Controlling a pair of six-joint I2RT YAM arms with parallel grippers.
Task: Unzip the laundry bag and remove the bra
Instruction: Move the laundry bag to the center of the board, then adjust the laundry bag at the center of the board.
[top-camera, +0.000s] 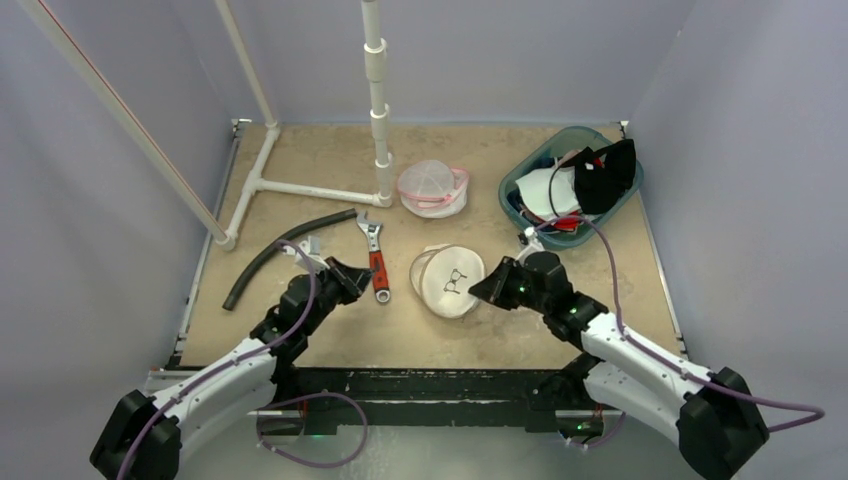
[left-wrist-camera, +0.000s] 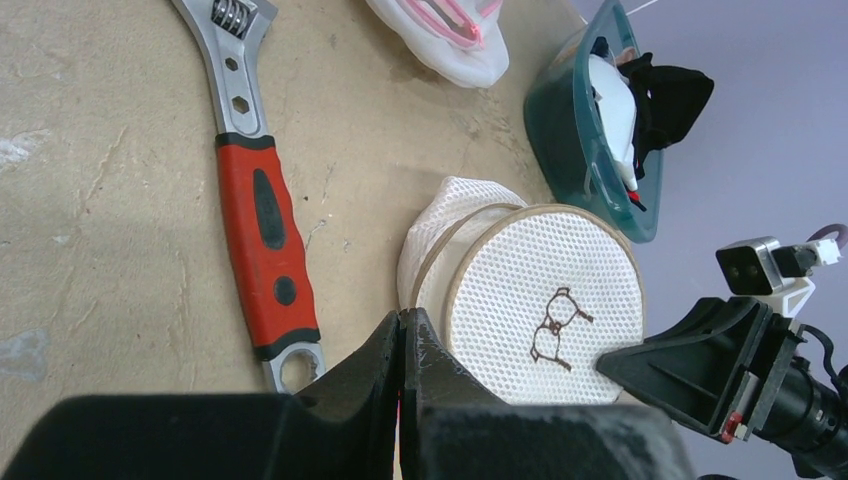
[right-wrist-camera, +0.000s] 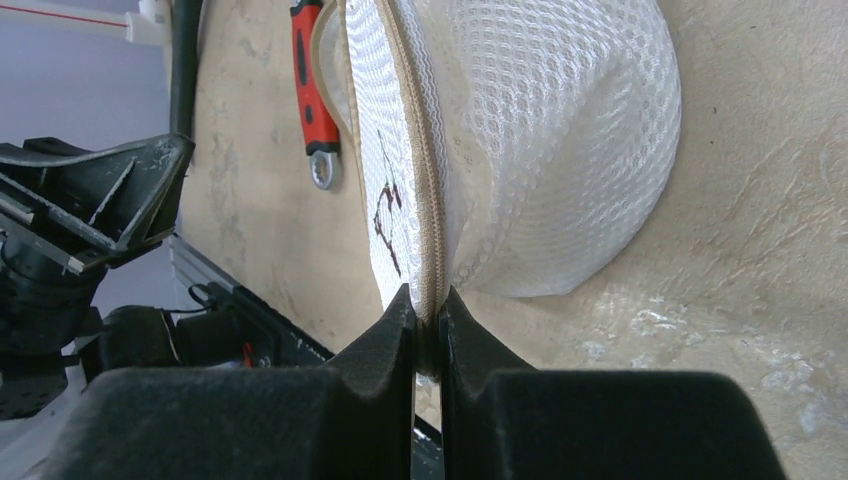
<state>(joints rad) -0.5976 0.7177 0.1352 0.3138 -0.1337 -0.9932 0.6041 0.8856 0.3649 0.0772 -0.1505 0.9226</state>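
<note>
Right end effector (right-wrist-camera: 428, 308) pinches the zippered rim of the bag (right-wrist-camera: 540, 130), which lies on the worktop (right-wrist-camera: 760, 200) directly ahead. My left end effector (left-wrist-camera: 402, 332) is pressed together, holding nothing, with the bag at its right.

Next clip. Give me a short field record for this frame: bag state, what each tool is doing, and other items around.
bag: white mesh laundry bag, lying between the two tools, dark line drawing on its face
zip: looks closed along the visible seam
right tool: shut on the bag's zip seam
left tool: shut, by the wrench, left of the bag; whether it pinches anything cannot be told
bra: not visible
other items: red-handled wrench, pink-trimmed mesh bag, teal bin of clothes, black hose
</note>
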